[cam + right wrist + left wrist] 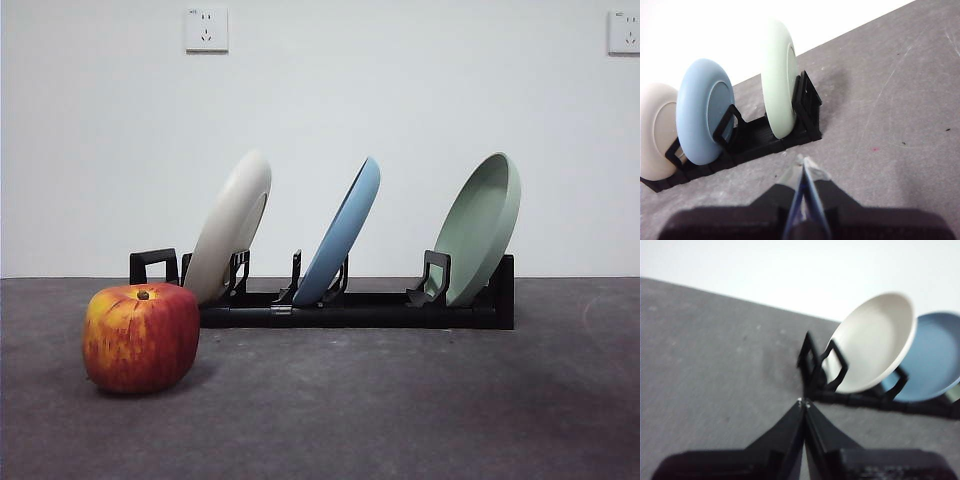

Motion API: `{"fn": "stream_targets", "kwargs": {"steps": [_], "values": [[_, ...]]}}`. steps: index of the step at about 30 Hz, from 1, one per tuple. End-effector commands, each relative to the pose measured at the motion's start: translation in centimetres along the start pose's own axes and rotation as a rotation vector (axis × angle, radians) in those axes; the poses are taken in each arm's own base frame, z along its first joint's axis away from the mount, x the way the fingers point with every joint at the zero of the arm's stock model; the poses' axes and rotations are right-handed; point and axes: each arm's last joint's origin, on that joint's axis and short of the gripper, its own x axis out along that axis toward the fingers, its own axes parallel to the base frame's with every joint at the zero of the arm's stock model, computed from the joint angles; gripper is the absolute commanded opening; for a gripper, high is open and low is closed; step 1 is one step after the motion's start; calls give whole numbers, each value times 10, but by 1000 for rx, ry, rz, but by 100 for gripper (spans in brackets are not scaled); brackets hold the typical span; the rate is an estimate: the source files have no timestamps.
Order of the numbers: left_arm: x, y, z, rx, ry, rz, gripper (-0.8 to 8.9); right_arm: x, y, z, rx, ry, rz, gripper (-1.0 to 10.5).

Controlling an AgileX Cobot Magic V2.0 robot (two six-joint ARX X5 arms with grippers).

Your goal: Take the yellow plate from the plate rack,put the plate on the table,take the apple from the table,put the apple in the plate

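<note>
The apple sits on the bench at the near left, upright with its stem dimple on top, just in front of the left end of the plate rack and apart from it; behind it the rack runs left to right across the bench, its squared loop end at the left; the yellow plate stands in the leftmost slot, leaning with its top to the right; the blue plate leans the same way in the middle slot; the pale green plate stands in the rightmost slot, hollow side facing left; the left gripper hangs over bare bench near the rack's loop end, jaws closed together with nothing between them; the right gripper hangs near the rack's green-plate end, jaws likewise pressed together and empty.
</note>
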Motion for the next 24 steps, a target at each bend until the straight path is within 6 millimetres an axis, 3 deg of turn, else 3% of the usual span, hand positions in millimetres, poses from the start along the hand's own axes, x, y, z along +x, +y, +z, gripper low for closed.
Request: {"fn": "stream_targets", "kwargs": {"steps": [1, 7, 13, 24], "values": [[-2, -4, 11, -21, -12, -14, -7, -1, 6, 14, 21, 10, -4, -16], [-1, -12, 40, 33, -7, -15, -7, 2, 22, 49, -12, 64, 8, -16], [15, -21, 70, 93, 79, -61, -7, 17, 40, 85, -61, 164, 107, -16], [88, -36, 123, 52, 412, -276, -4, 51, 62, 131, -140, 384, 215, 52]]}}
